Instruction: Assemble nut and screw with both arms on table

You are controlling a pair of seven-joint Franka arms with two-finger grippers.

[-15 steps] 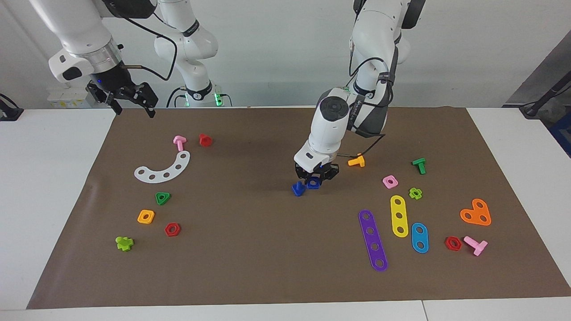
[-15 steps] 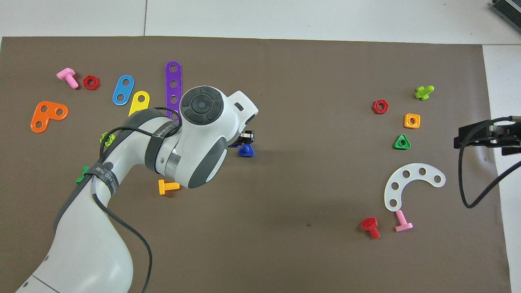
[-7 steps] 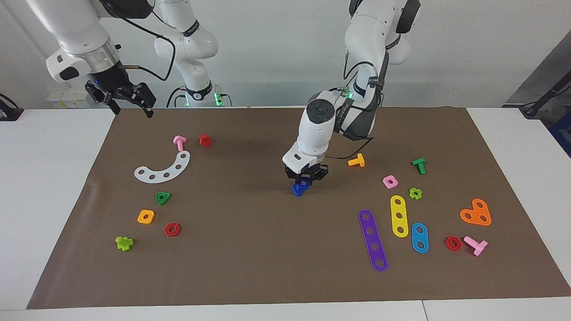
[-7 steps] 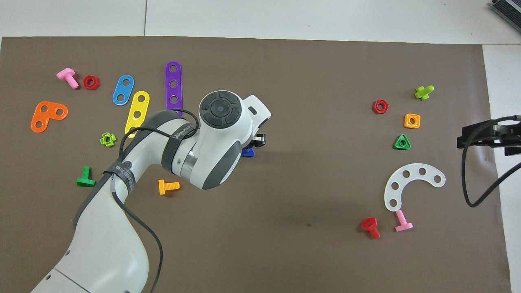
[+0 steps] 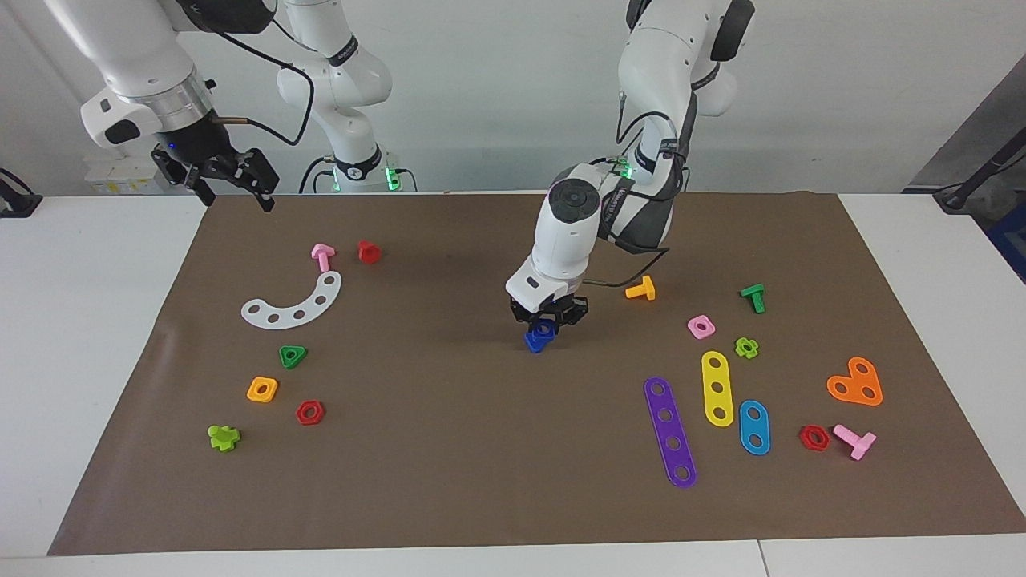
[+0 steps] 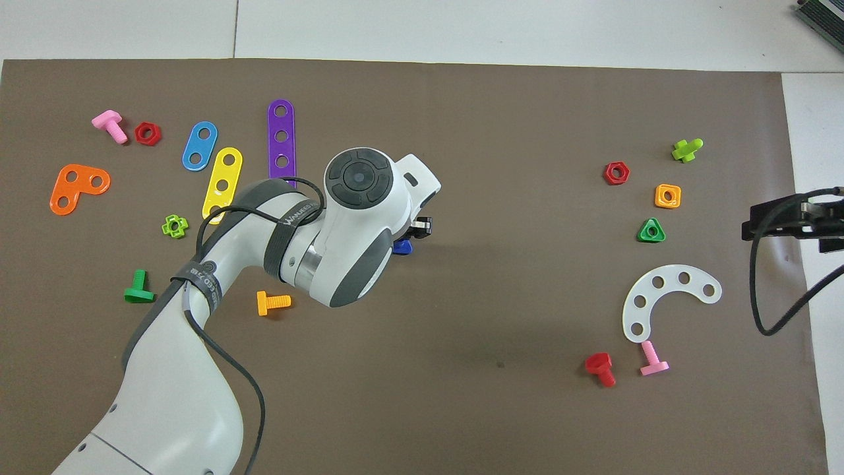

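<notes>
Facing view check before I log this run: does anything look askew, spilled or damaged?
Nothing stands out. The left gripper holds the nut right over the screw; the right gripper waits open.

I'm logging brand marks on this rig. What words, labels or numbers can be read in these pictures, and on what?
"WANEED", partly legible, further letters unreadable: on the black strap around the left arm's forearm, overhead view.
A second black strap lower on that arm bears white lettering and a round logo, too blurred to read.
No readable text on the toy parts, the brown sheet or the right arm.

nut (image 5: 547,327) under left arm overhead
</notes>
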